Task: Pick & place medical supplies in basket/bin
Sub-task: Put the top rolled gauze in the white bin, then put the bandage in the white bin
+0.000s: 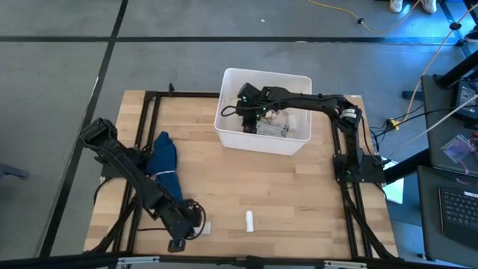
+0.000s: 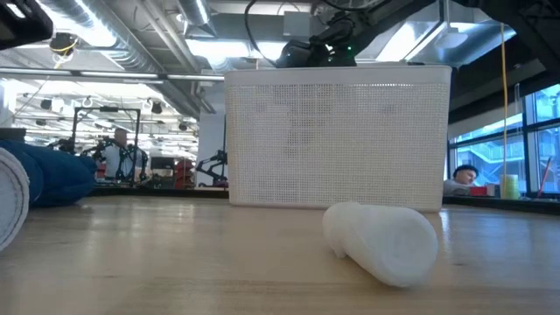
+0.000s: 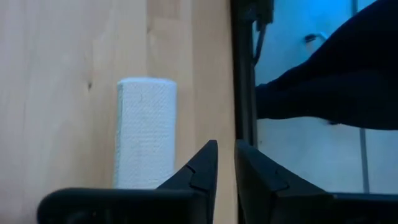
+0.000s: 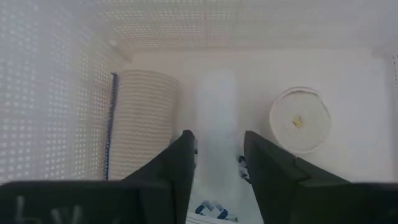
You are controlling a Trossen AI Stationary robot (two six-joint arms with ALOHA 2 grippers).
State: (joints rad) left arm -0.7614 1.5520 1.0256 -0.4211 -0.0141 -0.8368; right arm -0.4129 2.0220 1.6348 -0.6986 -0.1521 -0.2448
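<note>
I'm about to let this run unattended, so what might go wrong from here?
The right pincer sits open low inside the white bin, so lifting out carelessly may snag a perforated wall. The white bottle lies on its side on the table and may roll. The left pincer is beside a white roll, near the table edge.

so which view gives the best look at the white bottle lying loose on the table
The low view: the white bottle lies on its side right in front of the camera, ahead of the basket. The high view shows it only as a small white shape near the table's front edge. Neither wrist view clearly shows it.
</note>
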